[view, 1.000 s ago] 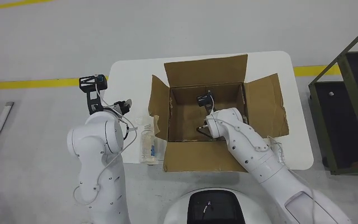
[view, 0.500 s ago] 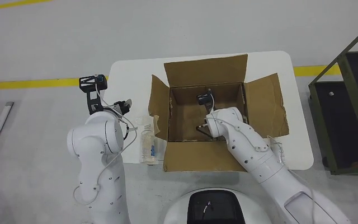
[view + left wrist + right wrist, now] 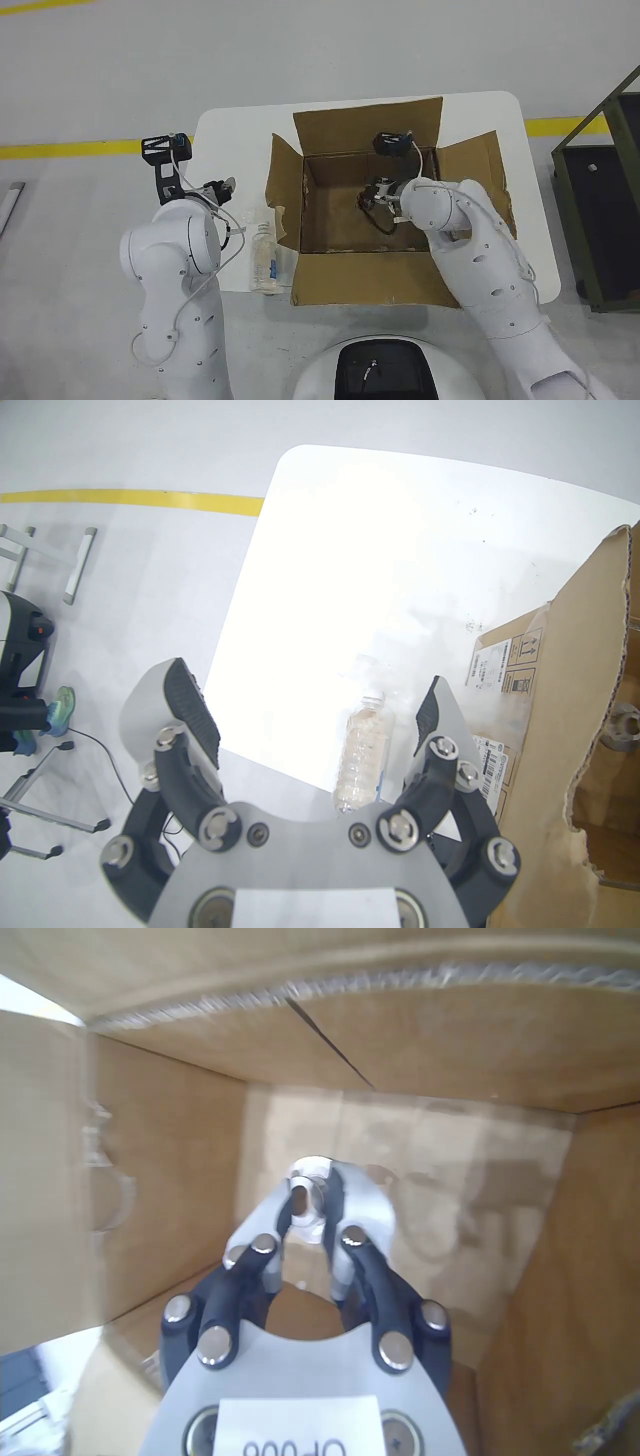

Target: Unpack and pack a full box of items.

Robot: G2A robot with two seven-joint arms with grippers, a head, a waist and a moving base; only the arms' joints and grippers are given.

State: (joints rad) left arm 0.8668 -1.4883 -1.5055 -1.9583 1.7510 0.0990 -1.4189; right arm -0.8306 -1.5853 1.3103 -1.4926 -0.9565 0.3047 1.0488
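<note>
- The table point(image 3: 230, 130) is carrying the open cardboard box point(image 3: 370, 125), which is sitting at its middle with all four flaps folded outward.
- A clear bottle point(image 3: 263, 255) is lying on the table just beside the box's left wall. Its long axis is running near to far, with the cap at the far end.
- The left gripper point(image 3: 305, 685) is hovering over the table's left part with its fingers spread wide and nothing between them. The bottle is lying below and just beyond its tips, so this arm is the nearer one to it.
- The right gripper point(image 3: 372, 195) is hanging inside the box, about mid-floor, and is pinching a small silvery round part point(image 3: 307, 1223) between its tips.
- That part is sitting low between all four box walls, so the way out is probably leading straight up before any sideways travel. Whether it is touching the floor, I cannot tell.
</note>
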